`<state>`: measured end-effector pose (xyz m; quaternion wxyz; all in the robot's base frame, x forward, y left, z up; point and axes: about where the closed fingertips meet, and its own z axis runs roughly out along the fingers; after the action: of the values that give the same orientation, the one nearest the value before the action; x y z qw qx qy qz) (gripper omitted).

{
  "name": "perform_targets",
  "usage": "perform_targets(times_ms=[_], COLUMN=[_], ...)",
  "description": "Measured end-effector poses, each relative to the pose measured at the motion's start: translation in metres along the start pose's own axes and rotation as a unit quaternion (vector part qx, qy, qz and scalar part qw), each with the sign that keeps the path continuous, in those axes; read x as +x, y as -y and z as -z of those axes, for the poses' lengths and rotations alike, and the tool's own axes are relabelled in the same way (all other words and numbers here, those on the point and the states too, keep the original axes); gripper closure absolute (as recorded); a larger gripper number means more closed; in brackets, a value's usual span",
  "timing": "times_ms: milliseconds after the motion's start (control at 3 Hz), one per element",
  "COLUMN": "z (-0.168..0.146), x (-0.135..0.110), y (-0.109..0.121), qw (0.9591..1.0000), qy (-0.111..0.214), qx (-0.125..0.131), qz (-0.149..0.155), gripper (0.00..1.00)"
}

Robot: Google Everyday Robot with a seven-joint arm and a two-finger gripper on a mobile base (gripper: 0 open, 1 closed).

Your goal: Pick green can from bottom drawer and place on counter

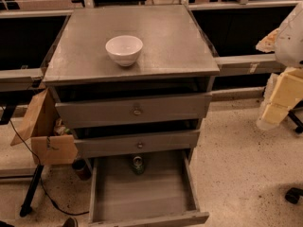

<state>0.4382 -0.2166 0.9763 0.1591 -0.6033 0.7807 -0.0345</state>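
Standing upright, silver top upward and long axis vertical, the green can sits at the back of the open bottom drawer; no label is readable. A round white bowl rests on the smooth grey metal desk counter. The gripper hangs at the right edge; it is open.

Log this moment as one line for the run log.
bottom drawer: open | green can: inside, at back | counter: white bowl on it | gripper: far right, apart from can

Dim amber light, end effector lit at right
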Motion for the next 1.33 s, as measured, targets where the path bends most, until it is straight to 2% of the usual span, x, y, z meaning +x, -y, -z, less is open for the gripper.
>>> perform_targets(times_ms=[333, 667, 1000, 1333], z=[0.0, -0.009, -0.045, -0.111], x=[0.0, -0.006, -0.018, -0.041], y=[0.0, -0.005, -0.023, -0.058], qw=[1.0, 0.9998, 0.9973, 0.9868], qy=[0.0, 0.02, 0.069, 0.145], qx=[0.0, 0.0, -0.016, -0.059], qz=[0.0, -0.002, -0.017, -0.04], gripper=[0.0, 0.0, 0.0, 0.0])
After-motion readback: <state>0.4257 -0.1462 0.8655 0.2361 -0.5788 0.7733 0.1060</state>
